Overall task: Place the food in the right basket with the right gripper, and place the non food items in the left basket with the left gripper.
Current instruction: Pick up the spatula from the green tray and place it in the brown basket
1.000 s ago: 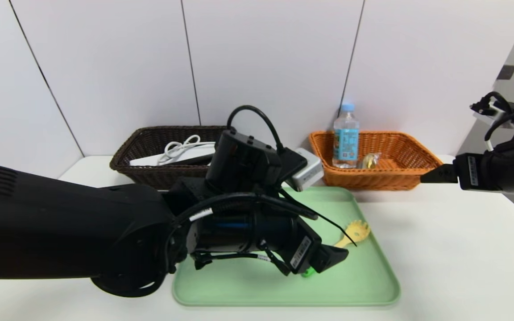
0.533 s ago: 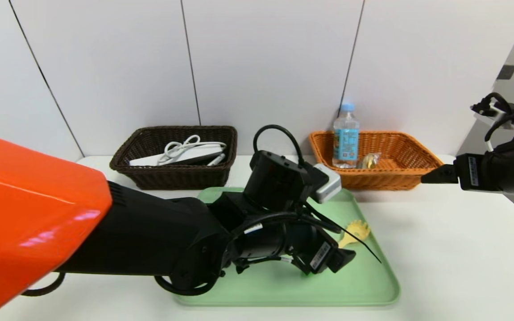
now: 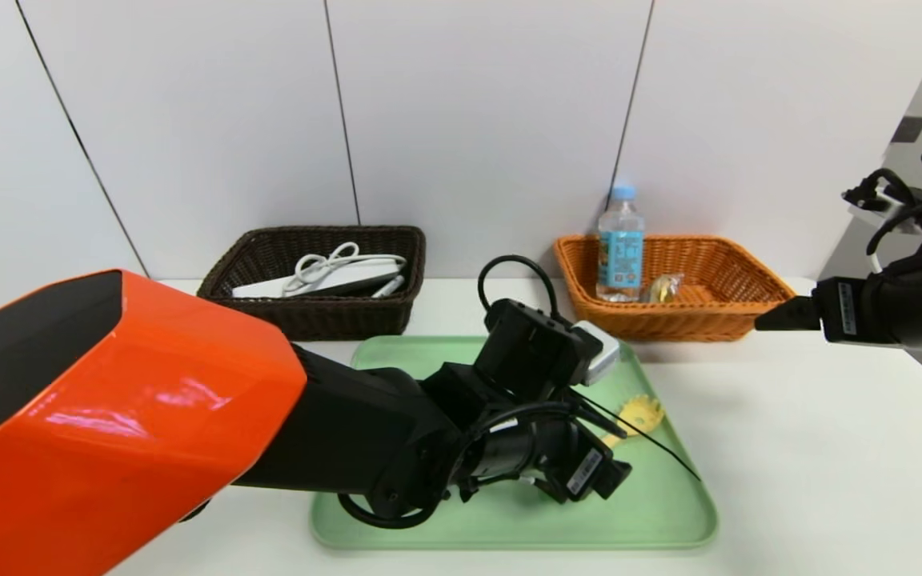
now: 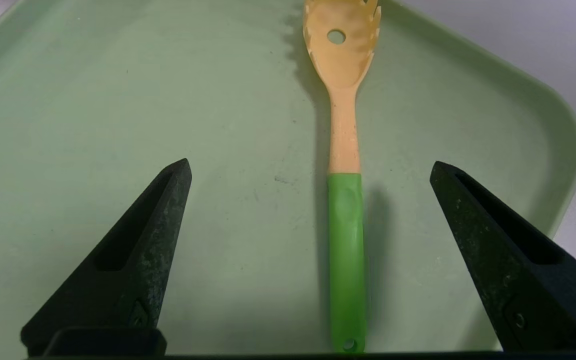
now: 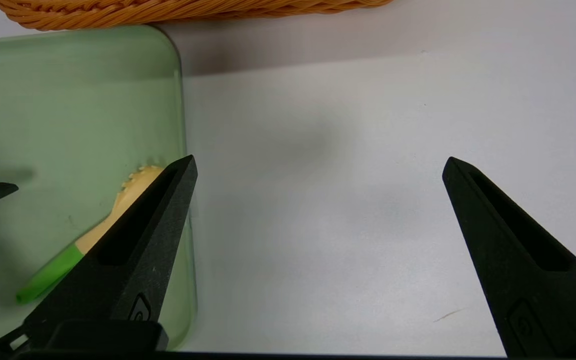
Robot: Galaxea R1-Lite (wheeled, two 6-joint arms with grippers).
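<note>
Left hand (image 4: 311, 170) spread wide over the pasta spoon (image 4: 346, 210)

In the head view, the left arm hid the spoon's green handle; the right hand (image 5: 321, 165), also wide, waited at the right.

The pasta spoon (image 4: 345, 200) on the tray is two-toned: a yellow head running into a peach-tan neck, then a bright green handle. The tray (image 3: 509, 520) is a plain pale green. Behind the tray, the left basket (image 3: 325, 320) is dark brown, nearly black, in a woven pattern; the power strip (image 3: 277, 289) in it is white, with a white cord (image 3: 313, 270). Also behind the tray, the right basket (image 3: 669, 322) is orange-tan wicker, its bottle (image 3: 621, 248) clear with a light blue cap and blue label. Around the tray, the counter (image 3: 813, 448) is plain white. Over the tray, the left tool (image 4: 311, 170) is black.
</note>
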